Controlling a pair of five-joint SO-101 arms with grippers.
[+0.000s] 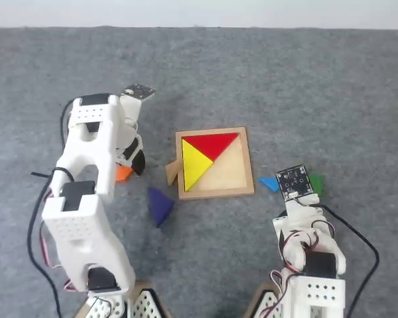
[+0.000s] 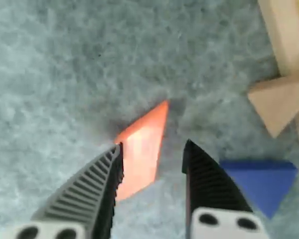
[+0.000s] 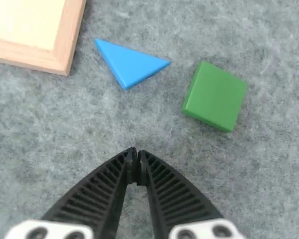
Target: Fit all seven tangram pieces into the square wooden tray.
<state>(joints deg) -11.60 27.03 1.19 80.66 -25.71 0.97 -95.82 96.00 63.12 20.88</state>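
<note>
The square wooden tray (image 1: pixel 245 189) holds a red triangle (image 1: pixel 212 143) and a yellow triangle (image 1: pixel 195 164). An orange piece (image 2: pixel 142 152) lies flat on the grey carpet, and my left gripper (image 2: pixel 152 149) hangs open over it with one finger on each side. Just beyond are a dark blue triangle (image 2: pixel 261 181) and a plain wood-coloured piece (image 2: pixel 279 102), which sits against the tray's left rim. My right gripper (image 3: pixel 137 159) is shut on nothing, short of a light blue triangle (image 3: pixel 129 67) and a green square (image 3: pixel 215 95) lying right of the tray (image 3: pixel 65 45).
In the high view the orange piece (image 1: pixel 123 173) is under the left arm's gripper (image 1: pixel 134 159), and the dark blue triangle (image 1: pixel 160 205) lies below the tray's left corner. Grey carpet covers the table, with open room behind the tray.
</note>
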